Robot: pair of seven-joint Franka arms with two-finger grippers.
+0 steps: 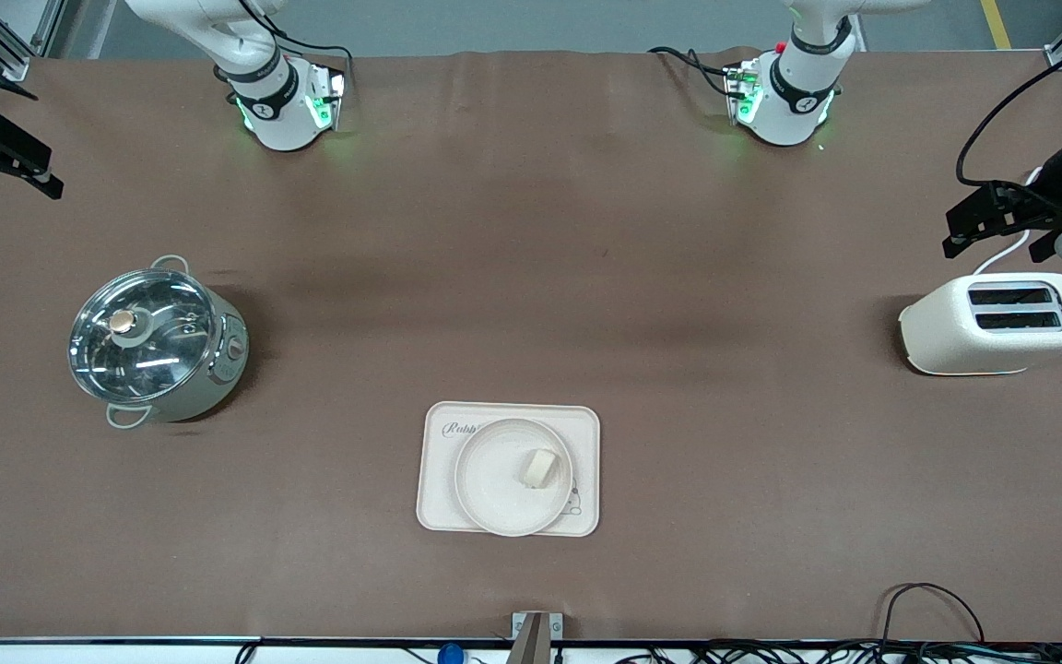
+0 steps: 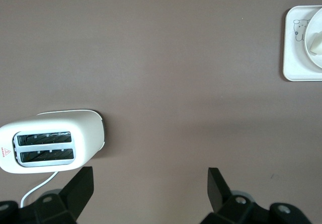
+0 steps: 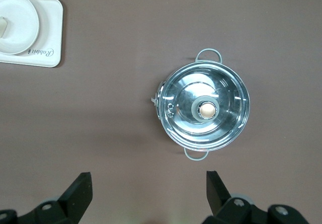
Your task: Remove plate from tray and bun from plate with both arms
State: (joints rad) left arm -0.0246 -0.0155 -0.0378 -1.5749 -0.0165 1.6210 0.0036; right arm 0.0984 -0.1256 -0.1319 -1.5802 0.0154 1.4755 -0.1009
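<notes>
Front view: the bun [image 1: 538, 467] sits on the plate [image 1: 494, 489], off-centre toward the left arm's end; the plate rests on the tray [image 1: 586, 424], midway between both arms. The left gripper [image 1: 1001, 219] hangs spread and empty above the table just beside the toaster [image 1: 997, 323]; the right gripper [image 1: 5, 152] waits released at its table end, near the pot [image 1: 158, 343].

Left wrist view: fingers [image 2: 80, 186] apart over bare table, tray corner well off.

Right wrist view: fingers [image 3: 78, 189] apart, pot below, tray distant. Neither arm looks clearly closer.
</notes>
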